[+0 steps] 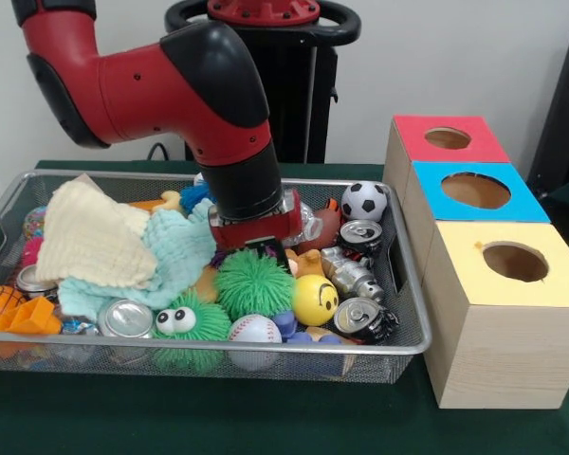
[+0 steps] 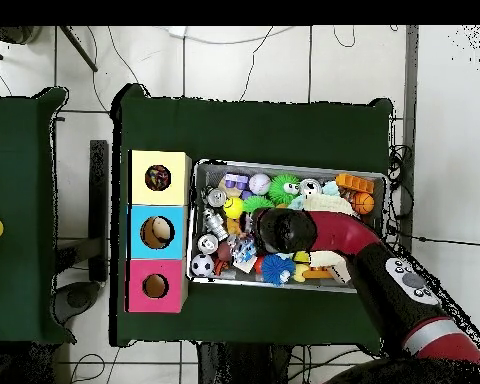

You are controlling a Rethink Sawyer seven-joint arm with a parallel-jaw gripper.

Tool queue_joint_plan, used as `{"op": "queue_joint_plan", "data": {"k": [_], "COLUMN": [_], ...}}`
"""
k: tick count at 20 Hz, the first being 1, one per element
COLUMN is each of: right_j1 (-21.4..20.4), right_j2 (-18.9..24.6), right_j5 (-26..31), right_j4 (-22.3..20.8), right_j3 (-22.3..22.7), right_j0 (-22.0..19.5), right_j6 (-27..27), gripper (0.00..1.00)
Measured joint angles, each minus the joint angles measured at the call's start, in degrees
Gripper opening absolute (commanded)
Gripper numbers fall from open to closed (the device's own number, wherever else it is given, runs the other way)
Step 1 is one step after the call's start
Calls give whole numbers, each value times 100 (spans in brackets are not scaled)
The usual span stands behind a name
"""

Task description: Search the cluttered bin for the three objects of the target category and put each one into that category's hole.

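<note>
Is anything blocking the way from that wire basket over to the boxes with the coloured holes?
Only the bin's own mesh wall lies between its clutter and the three wooden boxes, which sit right beside it with holes open on top. The gripper is down among the toys.

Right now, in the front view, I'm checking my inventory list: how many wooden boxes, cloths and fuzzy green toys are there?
Wooden boxes: 3 (red-topped box, blue-topped box, yellow-topped box)
Cloths: 2 (cream cloth, mint cloth)
Fuzzy green toys: 2 (plain fuzzy toy, fuzzy toy with eyes)
Total: 7
</note>
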Motion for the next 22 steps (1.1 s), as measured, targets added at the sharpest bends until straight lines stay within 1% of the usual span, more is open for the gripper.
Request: {"op": "queue_joint_plan", "data": {"k": [7,11,14,15,17,19,22], "right_j1": [-76,-275,-484,-677,-800,-1085,-1344], "right_j2": [-1,0,0,0,-1,1,0], "right_j5": [58,334,627,878,1028,1348,1617], "right_j4": [1,24,86,143,174,253,318], "right_j3": [-129,-129,-132,-145,-164,-222,-309], "right_j0": [14,52,80,101,116,143,156], "right_j6": [0,0,0,0,0,0,0], "gripper": [0,0,0,0,0,0,0]}}
